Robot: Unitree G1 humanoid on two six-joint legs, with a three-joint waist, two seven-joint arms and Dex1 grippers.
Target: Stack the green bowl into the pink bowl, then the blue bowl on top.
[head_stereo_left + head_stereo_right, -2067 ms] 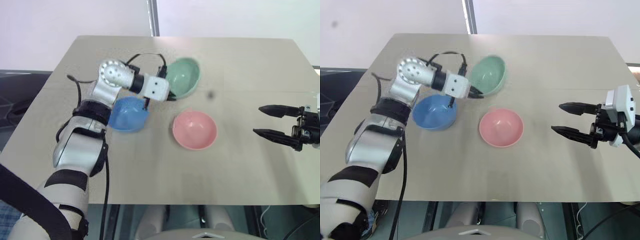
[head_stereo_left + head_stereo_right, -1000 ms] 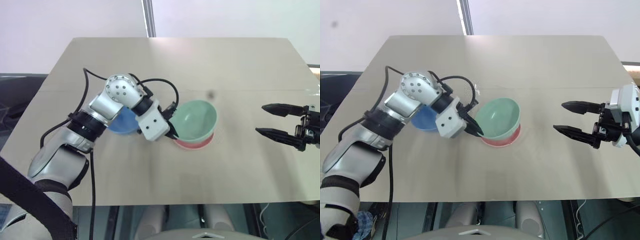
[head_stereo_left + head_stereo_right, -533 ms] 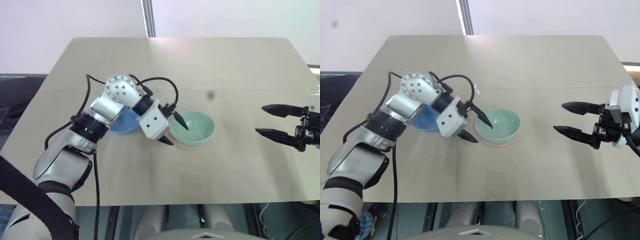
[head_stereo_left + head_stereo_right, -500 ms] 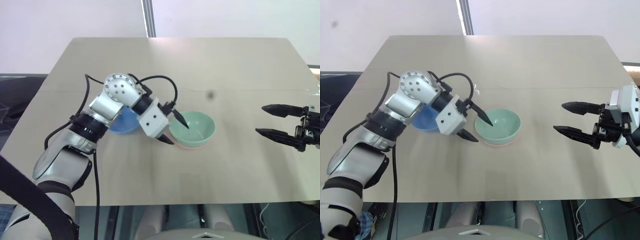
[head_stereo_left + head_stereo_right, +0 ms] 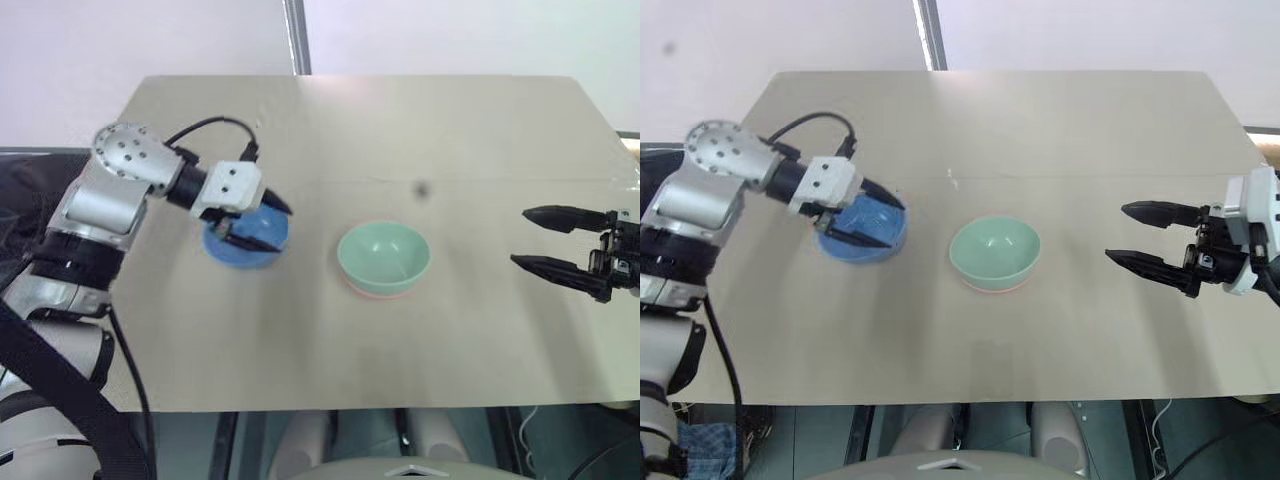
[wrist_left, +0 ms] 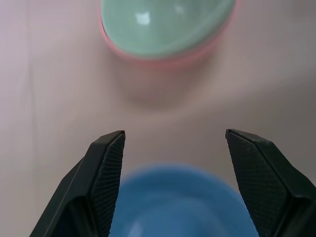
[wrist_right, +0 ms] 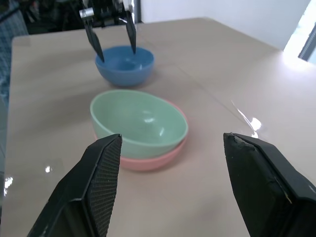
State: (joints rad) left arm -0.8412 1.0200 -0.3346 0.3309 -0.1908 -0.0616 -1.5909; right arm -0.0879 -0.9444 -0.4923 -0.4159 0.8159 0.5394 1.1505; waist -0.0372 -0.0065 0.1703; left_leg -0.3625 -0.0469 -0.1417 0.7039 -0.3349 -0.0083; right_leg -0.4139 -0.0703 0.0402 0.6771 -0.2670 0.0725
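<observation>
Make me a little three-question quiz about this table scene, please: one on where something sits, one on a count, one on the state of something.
1. Where is the green bowl?
A. Nested in the pink bowl
B. Upside down on the table
C. Inside the blue bowl

2. How many bowls are on the table?
A. Two
B. Three
C. Five

3. What is the left gripper doing?
A. Clamped on the green bowl
B. Open over the blue bowl
C. Lying flat on the table by the pink bowl

Answers:
1. A: a pink rim shows just beneath the green bowl.
2. B: green, pink and blue.
3. B: its two black fingers stand apart above the blue bowl, holding nothing; the right gripper is open too, off to the side.
</observation>
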